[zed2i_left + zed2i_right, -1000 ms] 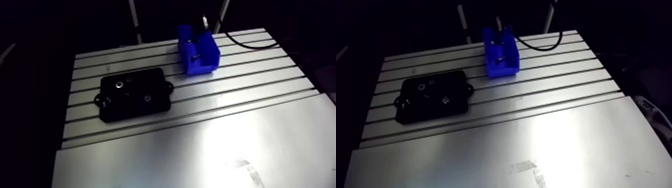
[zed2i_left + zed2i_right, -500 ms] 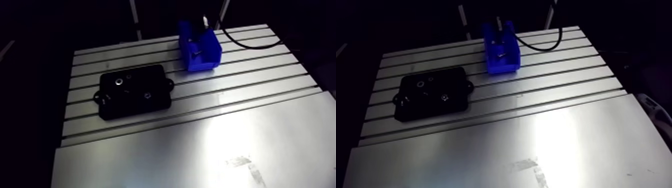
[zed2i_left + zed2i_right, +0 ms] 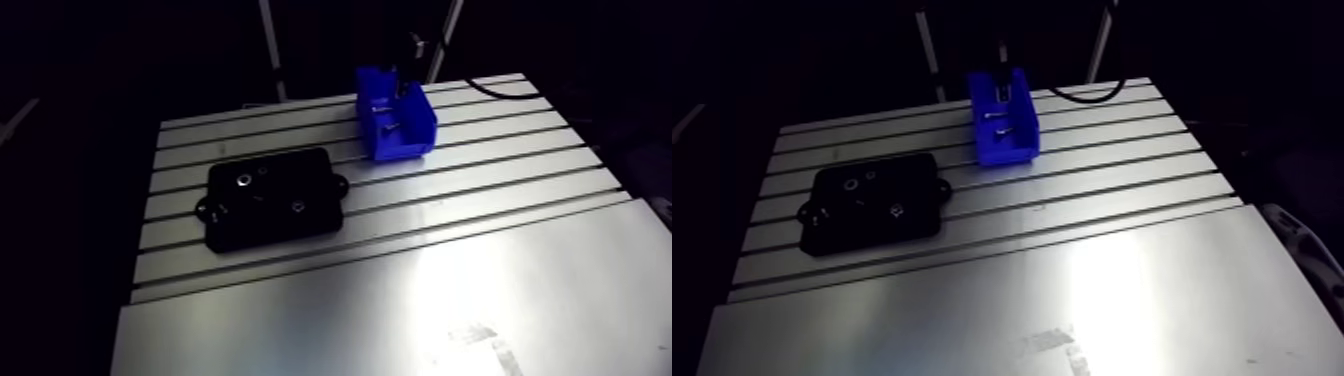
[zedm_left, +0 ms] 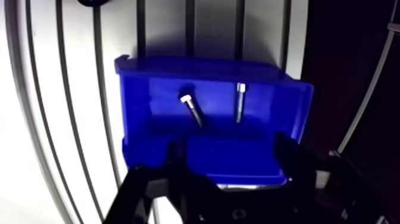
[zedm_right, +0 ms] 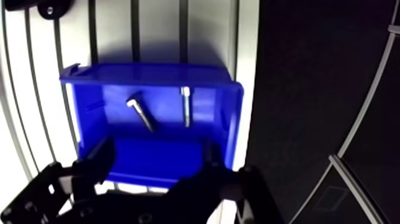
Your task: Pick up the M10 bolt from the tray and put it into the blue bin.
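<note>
Claw (image 4: 230, 146), fingers (image 4: 294, 161) apart, empty, over blue bin (image 4: 136, 119)

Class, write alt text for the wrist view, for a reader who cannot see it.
A blue bin on a slotted aluminium table holds a slanted bolt and a straight bolt. The gripper hangs over it, open and empty.

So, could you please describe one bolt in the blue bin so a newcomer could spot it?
On the slotted aluminium table, find the blue bin, standing apart from the black tray. Inside it, pick the slanted bolt; the other bolt lies straight, in line with the table's slots.
</note>
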Available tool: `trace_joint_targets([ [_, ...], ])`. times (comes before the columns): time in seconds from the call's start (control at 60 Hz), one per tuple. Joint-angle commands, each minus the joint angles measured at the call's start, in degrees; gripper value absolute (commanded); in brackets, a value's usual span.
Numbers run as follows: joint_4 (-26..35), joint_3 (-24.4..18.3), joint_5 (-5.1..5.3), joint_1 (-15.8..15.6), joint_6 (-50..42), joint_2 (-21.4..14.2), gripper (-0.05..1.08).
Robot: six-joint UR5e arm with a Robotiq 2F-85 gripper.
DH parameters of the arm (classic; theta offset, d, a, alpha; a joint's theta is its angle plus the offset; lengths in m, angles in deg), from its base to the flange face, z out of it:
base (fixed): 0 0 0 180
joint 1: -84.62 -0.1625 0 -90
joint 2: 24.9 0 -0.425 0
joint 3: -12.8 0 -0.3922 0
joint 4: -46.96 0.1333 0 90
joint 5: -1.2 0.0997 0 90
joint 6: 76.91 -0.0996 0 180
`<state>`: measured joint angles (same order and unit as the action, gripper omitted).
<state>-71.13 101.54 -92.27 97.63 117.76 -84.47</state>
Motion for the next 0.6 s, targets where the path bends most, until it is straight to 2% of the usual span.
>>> trace_joint_targets([
  [0.017,7.41,-2.13,0.26,-1.12,-1.26,-5.73,0.0],
  [0.05,9.11,-2.87,0.33,-1.14,-2.06,-6.59,0.0],
  [0.083,13.4,-4.45,0.51,-1.14,-5.22,-8.11,0.0],
  [0.167,17.88,-6.41,0.52,-1.47,-10.07,-9.35,0.0],
  [0.25,24.35,-9.19,0.52,-1.65,-19.96,-11.2,0.0],
  [0.333,27.92,-10.45,0.6,-2.05,-27.61,-12.44,0.0],
  [0.367,30.33,-11.14,0.61,-3.07,-36.0,-13.43,0.0],
  [0.417,31.15,-11.25,0.53,-3.74,-40.82,-13.94,0.0],
  [0.433,32.27,-11.35,-0.54,-5.0,-51.38,-14.85,0.0],
  [0.483,32.49,-11.28,-0.54,-5.23,-56.06,-15.13,0.0],
  [0.5,32.87,-10.72,-0.1,-5.81,-64.25,-15.96,0.0],
  [0.533,32.87,-10.72,-0.1,-5.81,-64.25,-15.96,0.0],
  [0.6,32.88,-10.08,0.4,-6.92,-73.67,-17.75,0.0],
])
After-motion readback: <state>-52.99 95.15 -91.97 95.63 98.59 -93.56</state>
